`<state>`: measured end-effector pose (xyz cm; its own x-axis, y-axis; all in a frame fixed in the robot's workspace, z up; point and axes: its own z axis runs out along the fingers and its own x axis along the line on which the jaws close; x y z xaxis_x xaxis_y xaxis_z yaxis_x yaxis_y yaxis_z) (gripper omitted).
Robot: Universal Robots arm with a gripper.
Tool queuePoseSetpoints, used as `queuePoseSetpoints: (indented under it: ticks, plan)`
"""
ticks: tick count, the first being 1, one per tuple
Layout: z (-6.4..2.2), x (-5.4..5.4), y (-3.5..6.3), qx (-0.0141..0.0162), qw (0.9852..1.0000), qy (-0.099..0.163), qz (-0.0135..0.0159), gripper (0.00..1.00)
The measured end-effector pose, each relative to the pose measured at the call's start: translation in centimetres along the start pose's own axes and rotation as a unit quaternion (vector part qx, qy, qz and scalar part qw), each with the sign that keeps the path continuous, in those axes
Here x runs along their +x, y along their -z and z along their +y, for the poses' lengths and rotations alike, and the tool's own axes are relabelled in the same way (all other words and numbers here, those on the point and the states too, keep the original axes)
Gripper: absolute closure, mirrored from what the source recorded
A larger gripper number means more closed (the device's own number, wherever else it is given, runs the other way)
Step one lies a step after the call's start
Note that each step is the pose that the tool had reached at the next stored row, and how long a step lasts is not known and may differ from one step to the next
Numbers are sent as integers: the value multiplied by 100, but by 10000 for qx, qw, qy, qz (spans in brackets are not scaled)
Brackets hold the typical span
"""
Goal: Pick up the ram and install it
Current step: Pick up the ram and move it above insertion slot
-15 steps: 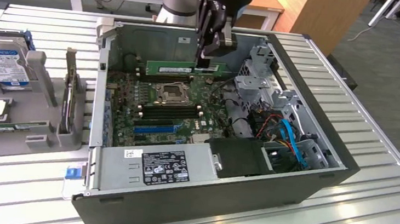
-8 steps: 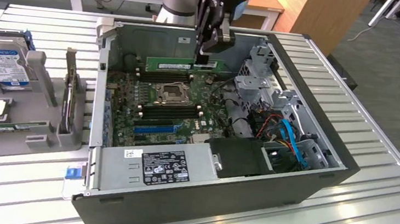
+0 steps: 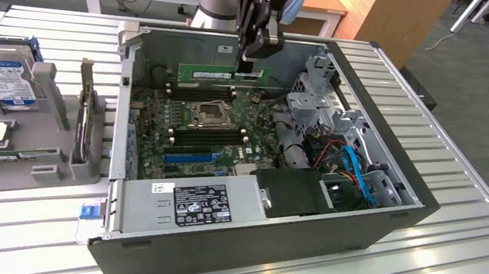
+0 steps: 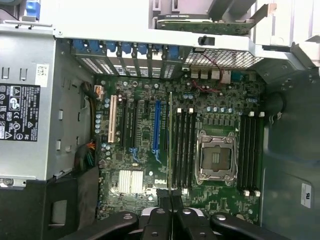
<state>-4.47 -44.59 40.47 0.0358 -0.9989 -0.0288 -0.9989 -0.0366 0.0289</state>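
The ram (image 3: pixel 205 74) is a narrow green stick hanging level above the far part of the motherboard (image 3: pixel 192 147) inside the open computer case. My gripper (image 3: pixel 248 70) is shut on its end at the exterior view's right. In the wrist view the ram (image 4: pixel 170 140) appears edge-on as a thin line beside the near bank of black memory slots (image 4: pixel 183 145), with my gripper (image 4: pixel 170 200) closed around it. A second bank of slots (image 4: pixel 250 150) lies on the other side of the CPU socket (image 4: pixel 216 157). The ram is above the board, not seated in a slot.
The grey power supply (image 3: pixel 193 203) fills the case's near side. A drive cage with blue and red cables (image 3: pixel 349 167) sits at the exterior view's right. Outside the case, a grey fixture (image 3: pixel 48 172) holds a hard drive (image 3: pixel 3 77) and an upright card (image 3: pixel 85 95).
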Motion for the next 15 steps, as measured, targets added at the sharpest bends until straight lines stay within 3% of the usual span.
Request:
queuePoseSetpoints:
  ticks: [15]
  plan:
    - [-9,-235,-20,0,10000,0,-14,89]
